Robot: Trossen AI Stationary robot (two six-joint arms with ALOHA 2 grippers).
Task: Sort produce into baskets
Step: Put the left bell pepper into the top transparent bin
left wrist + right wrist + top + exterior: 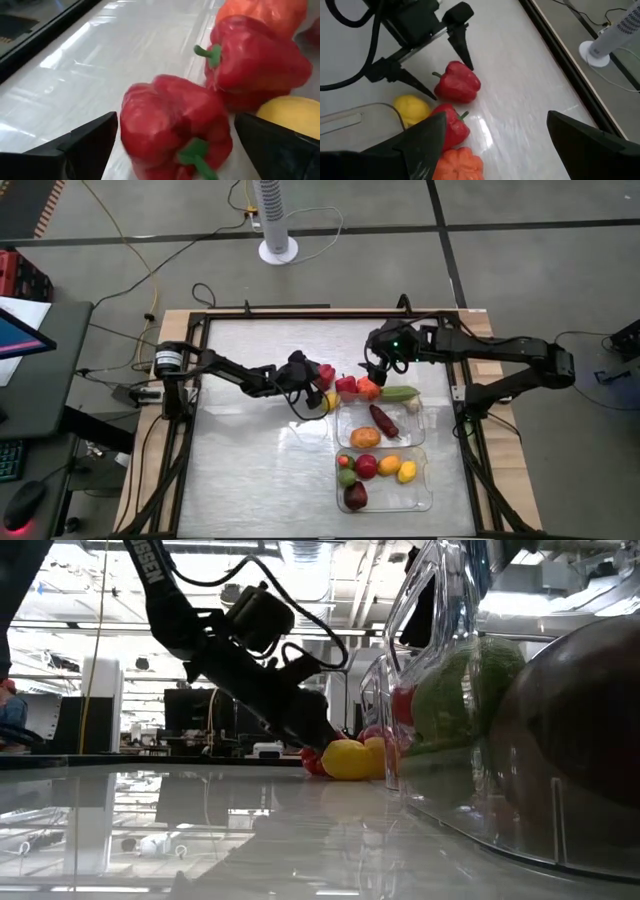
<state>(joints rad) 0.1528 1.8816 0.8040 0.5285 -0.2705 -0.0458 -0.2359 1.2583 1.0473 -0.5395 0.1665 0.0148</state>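
Near the middle of the worktop (250, 470), the left pincer (442, 62) is seen with its two fingers spread wide on either side of a red pepper (457, 82), which lies on the surface between them; nothing is gripped, and whether either finger touches the pepper cannot be told. Just beside this pepper, toward the trays, a second red pepper (451, 126), a yellow fruit (411, 110) and an orange piece (460, 166) are clustered in a tight row, so little room is left on that side. Open, bare surface is left on the far side of the pepper, up to the dark frame edge (555, 47) of the worktop.

The right pincer (372, 370) is held above the cluster, its fingers parted wide and nothing held between them.

Two clear trays are set end to end on the right half of the worktop. In the farther tray (412, 435), an orange piece (365, 437) and a dark maroon piece (384, 420) are held; a long green vegetable (399, 393) lies at its far rim. In the nearer tray (427, 498), green, red, orange, yellow and dark maroon pieces are gathered. The yellow fruit rests just beside the farther tray's corner. A broad free stretch of worktop is left to the left of the trays.
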